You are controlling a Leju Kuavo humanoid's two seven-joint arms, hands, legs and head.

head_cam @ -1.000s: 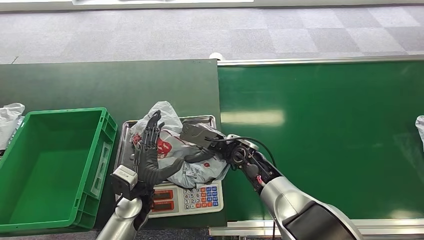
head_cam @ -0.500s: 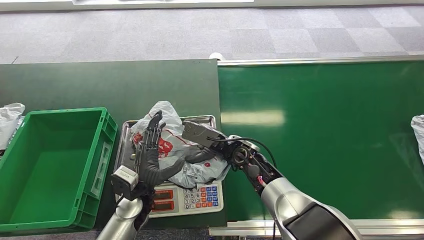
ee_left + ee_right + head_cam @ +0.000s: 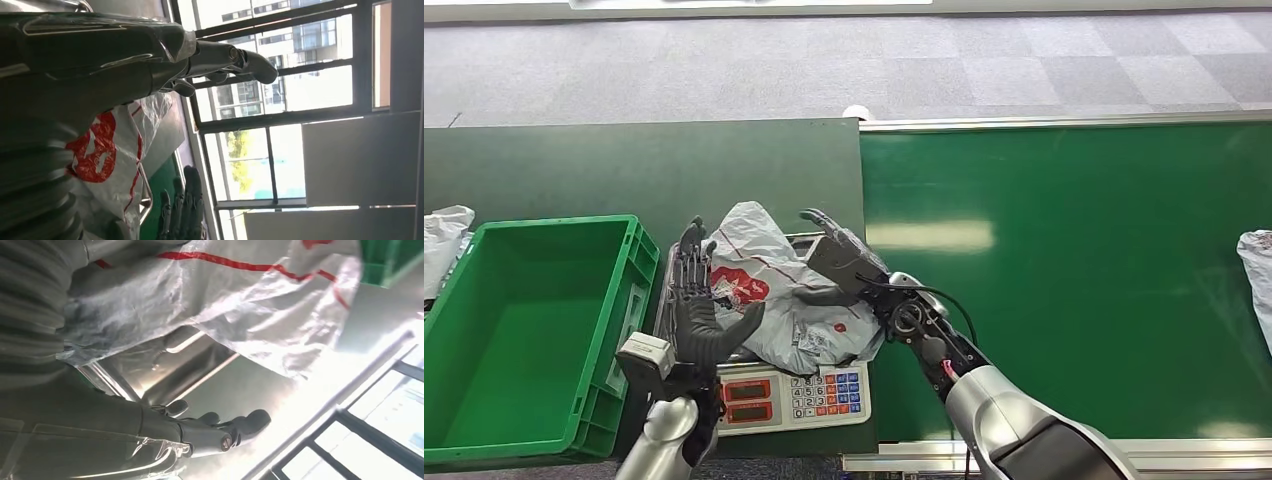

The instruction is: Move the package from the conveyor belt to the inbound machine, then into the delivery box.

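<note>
Flanking package (image 3: 789, 300), both robot hands now lifted off

I see a crinkled, glossy grey plastic package with red print (image 3: 769, 290) lying on the scale's brushed steel tray (image 3: 664, 290), which shines dully. The green crate (image 3: 629, 300) looks like hard moulded plastic, and the green conveyor belt (image 3: 1074, 260) has a smooth sheen (it catches window glare).

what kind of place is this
Likely a parcel sorting or logistics station: a green conveyor belt, a weighing scale bearing a plastic mail package, and a green crate beside it.
</note>
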